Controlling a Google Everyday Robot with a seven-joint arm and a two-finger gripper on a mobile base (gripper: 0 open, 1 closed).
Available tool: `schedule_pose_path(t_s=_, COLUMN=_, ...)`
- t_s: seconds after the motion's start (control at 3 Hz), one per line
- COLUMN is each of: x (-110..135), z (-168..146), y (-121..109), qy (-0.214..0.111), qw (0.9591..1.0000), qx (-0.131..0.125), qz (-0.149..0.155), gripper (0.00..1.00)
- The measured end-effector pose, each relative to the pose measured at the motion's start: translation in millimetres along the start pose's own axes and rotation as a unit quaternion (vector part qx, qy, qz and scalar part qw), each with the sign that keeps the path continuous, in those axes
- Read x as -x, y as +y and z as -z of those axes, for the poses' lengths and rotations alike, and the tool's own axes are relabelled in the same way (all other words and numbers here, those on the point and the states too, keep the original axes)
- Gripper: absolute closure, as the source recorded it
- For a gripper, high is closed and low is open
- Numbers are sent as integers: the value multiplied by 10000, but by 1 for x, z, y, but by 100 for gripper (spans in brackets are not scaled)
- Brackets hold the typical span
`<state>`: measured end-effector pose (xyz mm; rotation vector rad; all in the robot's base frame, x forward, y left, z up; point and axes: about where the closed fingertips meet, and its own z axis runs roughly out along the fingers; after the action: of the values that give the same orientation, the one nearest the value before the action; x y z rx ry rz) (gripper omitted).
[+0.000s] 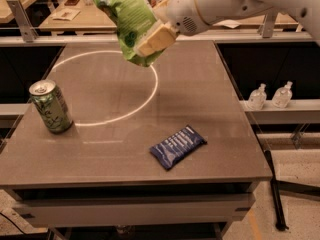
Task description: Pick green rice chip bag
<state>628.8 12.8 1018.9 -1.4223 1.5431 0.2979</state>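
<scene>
The green rice chip bag (pixel 128 21) is a crumpled light-green foil bag. It hangs in the air above the far part of the table, clear of the surface. My gripper (pixel 152 40) is shut on the bag's right side, its cream-coloured fingers (pixel 159 36) pressed against the foil. The white arm (pixel 225 1) reaches in from the upper right.
An upright green drink can (pixel 50 106) stands at the table's left. A flat dark-blue packet (pixel 177 146) lies near the front edge. A white ring of light is reflected on the grey table (pixel 200 99). Two small clear bottles (pixel 271 95) stand on a rail to the right.
</scene>
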Motion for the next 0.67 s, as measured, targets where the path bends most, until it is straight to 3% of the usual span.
schedule_pose_path(t_s=0.33, x=27, z=28, y=-12, qy=-204, qw=9993, qx=-261, qz=170, gripper=100)
schedule_pose_path(t_s=0.67, x=40, z=34, y=-20, qy=-330, qw=9992, qx=-120, qz=196, gripper=100)
